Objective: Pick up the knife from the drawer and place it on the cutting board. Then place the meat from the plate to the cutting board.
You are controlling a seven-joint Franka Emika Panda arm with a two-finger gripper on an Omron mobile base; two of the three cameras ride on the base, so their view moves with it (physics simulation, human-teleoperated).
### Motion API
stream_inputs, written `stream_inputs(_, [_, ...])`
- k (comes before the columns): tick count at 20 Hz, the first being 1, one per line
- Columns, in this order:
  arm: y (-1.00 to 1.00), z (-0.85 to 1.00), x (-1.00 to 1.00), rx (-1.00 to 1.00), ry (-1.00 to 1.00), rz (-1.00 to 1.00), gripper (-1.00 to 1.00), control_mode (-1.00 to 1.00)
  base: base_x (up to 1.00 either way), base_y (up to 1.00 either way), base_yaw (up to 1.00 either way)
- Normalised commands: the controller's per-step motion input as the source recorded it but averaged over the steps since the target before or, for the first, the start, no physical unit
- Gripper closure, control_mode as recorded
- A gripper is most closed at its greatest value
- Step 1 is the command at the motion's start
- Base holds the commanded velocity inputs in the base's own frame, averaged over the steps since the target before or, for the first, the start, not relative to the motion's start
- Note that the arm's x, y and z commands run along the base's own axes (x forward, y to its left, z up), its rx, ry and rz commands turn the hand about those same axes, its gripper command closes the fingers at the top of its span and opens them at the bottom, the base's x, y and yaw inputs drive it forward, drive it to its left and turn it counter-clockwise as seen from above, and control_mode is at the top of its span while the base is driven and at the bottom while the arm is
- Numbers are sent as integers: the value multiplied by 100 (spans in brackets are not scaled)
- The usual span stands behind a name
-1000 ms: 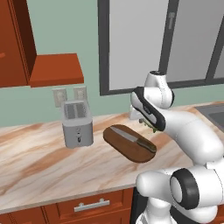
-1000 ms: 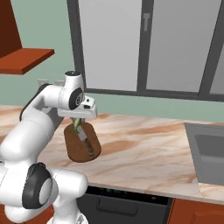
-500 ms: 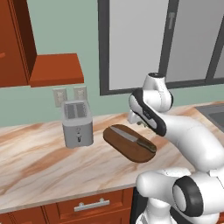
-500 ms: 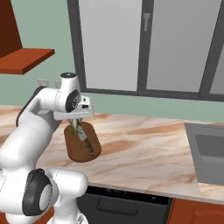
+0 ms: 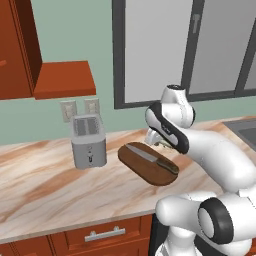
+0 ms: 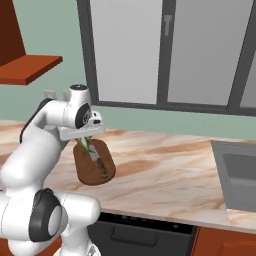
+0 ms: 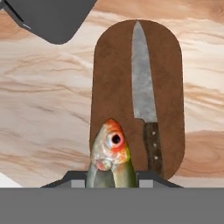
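My gripper (image 7: 111, 176) is shut on the meat (image 7: 111, 151), a pale greenish fish with an orange head, and holds it just above the near end of the cutting board (image 7: 109, 87). The knife (image 7: 144, 96) lies flat along the board, blade pointing away, beside the meat. From the left base view the gripper (image 5: 156, 142) hangs over the board's (image 5: 145, 169) far edge, with the knife (image 5: 150, 157) on it. In the right base view the meat (image 6: 86, 145) dangles over the board (image 6: 93, 171). The drawer (image 5: 105, 233) front sits shut below the counter. The plate is out of view.
A grey toaster (image 5: 88, 141) stands left of the board on the marble counter (image 5: 45, 185); its corner shows as a dark shape (image 7: 52, 17) in the hand view. A sink (image 6: 240, 172) lies at the far right. Windows run behind the counter.
The hand has drifted slightly left over the board, still carrying the meat. Knife and board have not moved.
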Motion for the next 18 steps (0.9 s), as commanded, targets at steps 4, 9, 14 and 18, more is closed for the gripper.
stream_inputs(4, [8,-32,0,0,8,0,100,-100,0,0,0])
stream_inputs(9, [11,-32,0,0,11,-8,100,-100,0,0,0])
stream_inputs(14, [17,-23,5,-1,4,-4,100,-100,0,0,0])
stream_inputs(18, [4,-22,7,0,0,1,100,-100,0,0,0])
